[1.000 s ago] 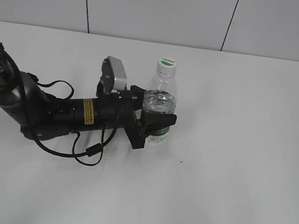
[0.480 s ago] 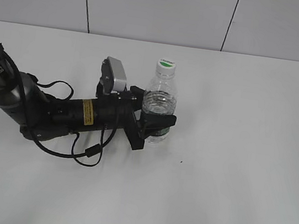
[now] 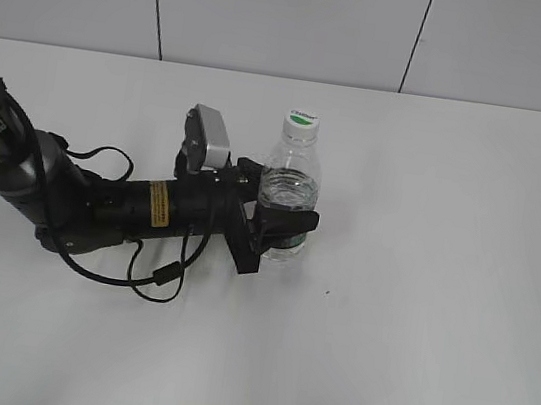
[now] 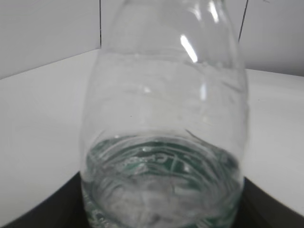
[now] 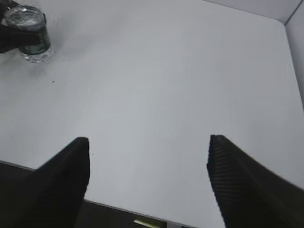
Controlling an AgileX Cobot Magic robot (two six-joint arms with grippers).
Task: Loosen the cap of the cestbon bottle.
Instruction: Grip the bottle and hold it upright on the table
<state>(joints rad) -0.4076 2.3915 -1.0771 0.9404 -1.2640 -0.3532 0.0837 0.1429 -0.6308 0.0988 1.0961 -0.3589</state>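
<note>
The cestbon bottle (image 3: 290, 180) stands upright on the white table, clear with a dark green label band low down. Its white cap (image 3: 301, 119) with a green logo sits on the neck. My left gripper (image 3: 285, 227) lies low along the table and is shut on the bottle's lower body. In the left wrist view the bottle (image 4: 164, 118) fills the frame, with black jaw parts at both bottom corners; the cap is out of that view. My right gripper (image 5: 148, 164) is open and empty, far from the bottle (image 5: 29, 34), which shows small at the top left of its view.
The left arm (image 3: 99, 201) with its loose black cable (image 3: 155, 272) lies across the table's left part. A grey-white panelled wall (image 3: 296, 20) runs behind the table. The table's near edge (image 5: 142, 214) shows under my right gripper.
The bottle and my left gripper have shifted very slightly; the grip is unchanged.
</note>
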